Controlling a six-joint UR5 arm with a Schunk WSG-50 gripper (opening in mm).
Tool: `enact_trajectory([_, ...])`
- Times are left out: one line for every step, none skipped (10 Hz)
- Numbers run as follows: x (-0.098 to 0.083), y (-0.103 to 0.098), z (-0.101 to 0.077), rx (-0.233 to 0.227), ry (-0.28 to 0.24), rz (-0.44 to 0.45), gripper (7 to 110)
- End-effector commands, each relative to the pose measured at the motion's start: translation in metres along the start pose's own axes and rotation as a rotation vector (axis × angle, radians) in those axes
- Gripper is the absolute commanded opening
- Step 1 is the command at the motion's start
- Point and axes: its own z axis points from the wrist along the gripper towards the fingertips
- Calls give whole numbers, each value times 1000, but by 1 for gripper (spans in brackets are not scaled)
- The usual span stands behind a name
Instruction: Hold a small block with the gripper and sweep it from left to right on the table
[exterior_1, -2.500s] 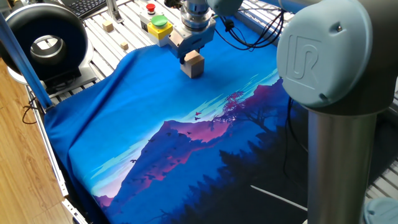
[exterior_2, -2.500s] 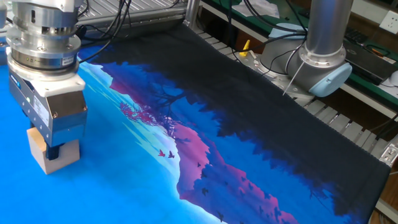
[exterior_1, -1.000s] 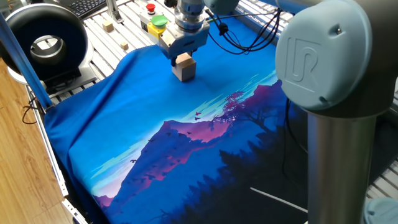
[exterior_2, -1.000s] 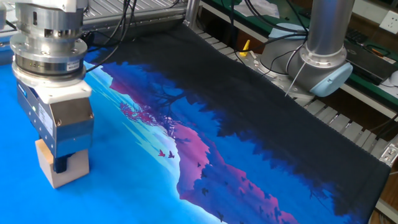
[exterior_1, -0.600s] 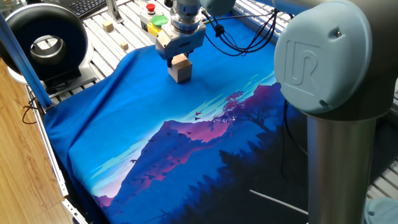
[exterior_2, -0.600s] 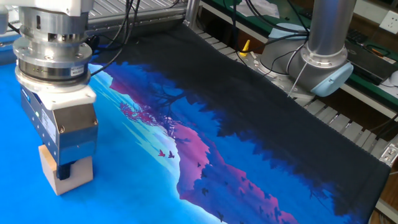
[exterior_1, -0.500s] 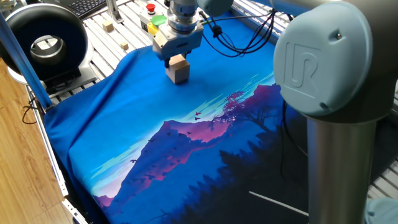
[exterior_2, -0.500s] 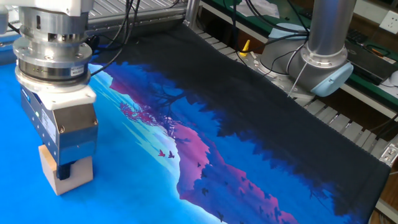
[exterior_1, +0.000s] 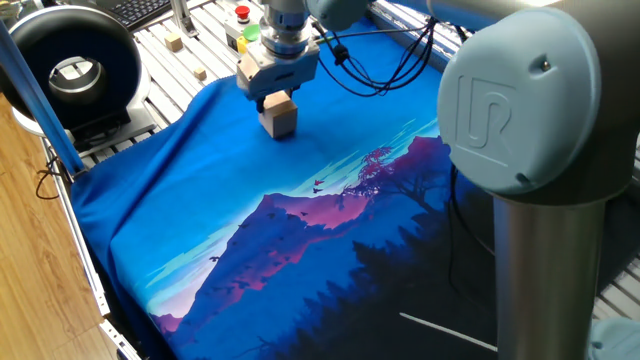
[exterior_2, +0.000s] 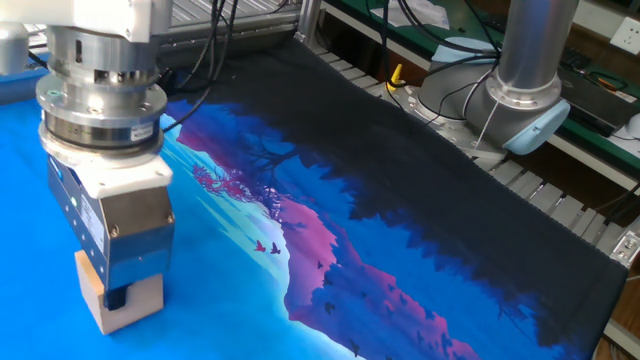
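The small block (exterior_1: 279, 117) is a light tan wooden cube resting on the blue cloth of the table (exterior_1: 200, 190), near the cloth's far left part. It also shows at the lower left of the other fixed view (exterior_2: 122, 296). The gripper (exterior_1: 277, 103) stands upright over the block, its dark jaws shut on the block's sides. In the other fixed view the gripper (exterior_2: 120, 292) hides the block's top. Cables trail from the gripper's wrist.
A yellow box with red and green buttons (exterior_1: 245, 31), two much smaller wooden cubes (exterior_1: 174, 41) and a black round device (exterior_1: 72, 62) stand on the bare slats beyond the cloth. The arm's grey column (exterior_1: 545, 200) fills the right foreground. The arm's base (exterior_2: 520, 90) is at the cloth's near right edge.
The gripper has slid the block along the cloth, leftward in one fixed view and toward the camera in the other. Its grip on the block has not changed.
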Motion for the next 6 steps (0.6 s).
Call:
enact_trajectory([1, 17, 1, -8, -4, 26, 7])
enact_trajectory([3, 24, 1, -8, -2, 34, 7])
enact_trajectory([3, 31, 1, -5, -3, 41, 7])
enact_trajectory([4, 40, 1, -6, -2, 50, 7])
enact_trajectory([5, 46, 0, -8, -2, 57, 7])
enact_trajectory([6, 52, 1, -8, -4, 63, 7])
